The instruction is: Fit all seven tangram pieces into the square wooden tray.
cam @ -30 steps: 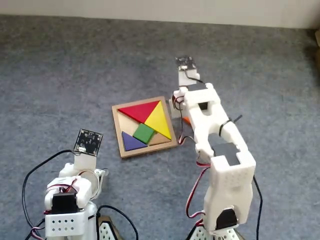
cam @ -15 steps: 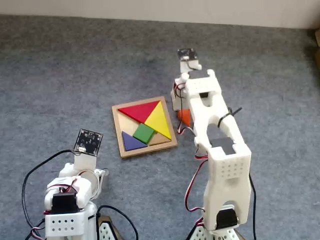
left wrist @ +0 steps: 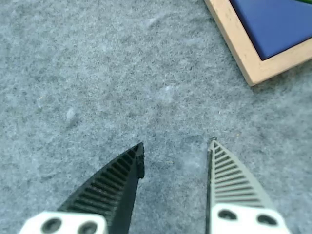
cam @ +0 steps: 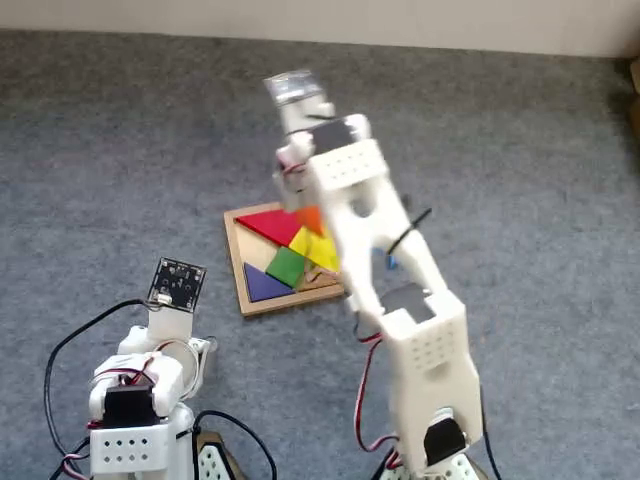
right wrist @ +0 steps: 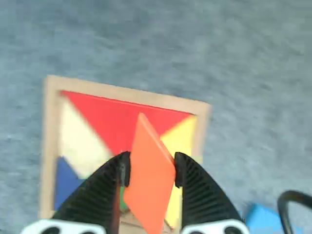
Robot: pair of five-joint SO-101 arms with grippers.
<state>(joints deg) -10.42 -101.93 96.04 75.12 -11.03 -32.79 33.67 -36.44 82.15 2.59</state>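
Right wrist view: orange piece [right wrist: 148, 190] clamped between the fingers of right gripper [right wrist: 151, 163], above tray [right wrist: 126, 92] | advice: turn it to match a bare slot, lower flat, release once seated | light-blue piece [right wrist: 263, 219] lies on carpet [right wrist: 243, 48] beside tray | left gripper [left wrist: 175, 151] partly open, empty, near tray corner

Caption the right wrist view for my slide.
Right claw holds the orange piece above the partly filled wooden tray.
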